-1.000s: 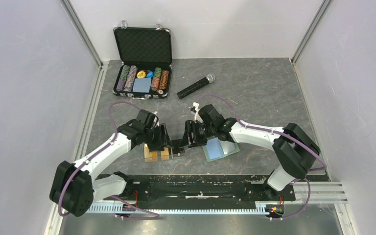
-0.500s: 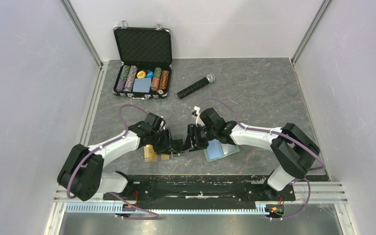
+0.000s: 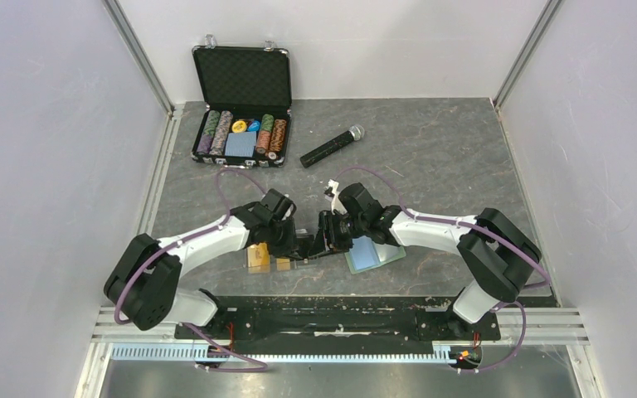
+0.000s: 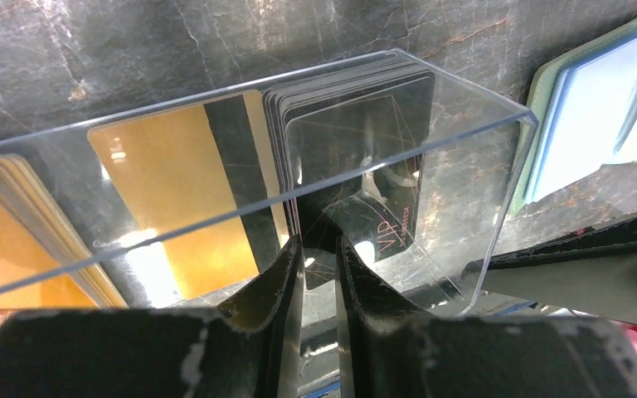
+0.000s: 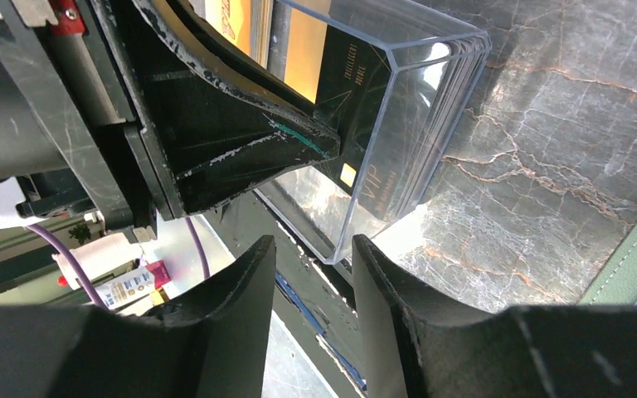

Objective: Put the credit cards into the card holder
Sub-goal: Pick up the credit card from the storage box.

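Note:
A clear plastic tray holds the credit cards: an orange stack at the left, a gold one in the middle, a black stack at the right. My left gripper reaches over the tray's near wall at the black cards. Its jaws stand only a narrow gap apart, and a tilted black card's face shows through that gap. My right gripper is open, with the tray's corner between its tips. The sage-green card holder lies open, blue inside up, beside the tray and under the right arm.
An open black case of poker chips stands at the back left. A black microphone lies to its right. White walls close in on both sides. The arms' mounting rail runs along the near edge.
My left gripper has slid right along the tray to the black cards and its jaws have narrowed a lot. The right gripper's jaws have narrowed a little. The right arm has barely moved.

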Controlling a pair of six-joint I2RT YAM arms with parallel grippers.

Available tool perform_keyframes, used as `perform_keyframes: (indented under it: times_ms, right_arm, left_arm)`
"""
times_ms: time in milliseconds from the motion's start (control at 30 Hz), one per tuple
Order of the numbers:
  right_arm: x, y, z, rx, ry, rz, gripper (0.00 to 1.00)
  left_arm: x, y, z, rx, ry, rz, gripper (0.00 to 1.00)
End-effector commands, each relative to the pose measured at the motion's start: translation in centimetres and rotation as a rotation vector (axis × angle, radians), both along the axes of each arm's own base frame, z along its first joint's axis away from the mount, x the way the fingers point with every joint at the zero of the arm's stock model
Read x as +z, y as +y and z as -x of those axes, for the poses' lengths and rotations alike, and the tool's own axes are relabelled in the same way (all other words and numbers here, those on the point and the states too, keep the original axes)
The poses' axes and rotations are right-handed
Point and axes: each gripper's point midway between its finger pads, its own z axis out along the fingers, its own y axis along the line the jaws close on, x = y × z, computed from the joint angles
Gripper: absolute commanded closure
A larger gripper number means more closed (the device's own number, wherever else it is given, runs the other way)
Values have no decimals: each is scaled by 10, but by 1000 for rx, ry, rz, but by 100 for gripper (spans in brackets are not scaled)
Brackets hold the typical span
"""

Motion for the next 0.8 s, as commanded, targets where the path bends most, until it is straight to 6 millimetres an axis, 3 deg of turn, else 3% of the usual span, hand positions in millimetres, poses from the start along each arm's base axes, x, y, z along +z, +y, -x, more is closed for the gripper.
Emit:
perform_keyframes:
  times_ms: [0, 133, 367, 533, 600, 767]
  right_arm:
    - [1, 3, 0, 10, -8, -22, 59]
    - [0, 2, 1, 13, -7, -20, 60]
    - [-2, 1, 2, 15, -5, -15, 60]
    - [-1, 1, 1, 17, -7, -17, 61]
    - [-2, 1, 1, 19, -7, -15, 61]
    - [-4, 1, 2, 22, -3, -12, 62]
  left_arm:
    - [-2, 16, 1, 29, -7, -160, 90]
    - [0, 19, 1, 15, -21, -219, 90]
    - [1, 12, -1, -32, -16, -267, 78]
    - [1, 4, -1, -71, -11, -279, 75]
    - [3, 1, -2, -84, -16, -284, 76]
    - [14, -7, -5, -84, -39, -258, 95]
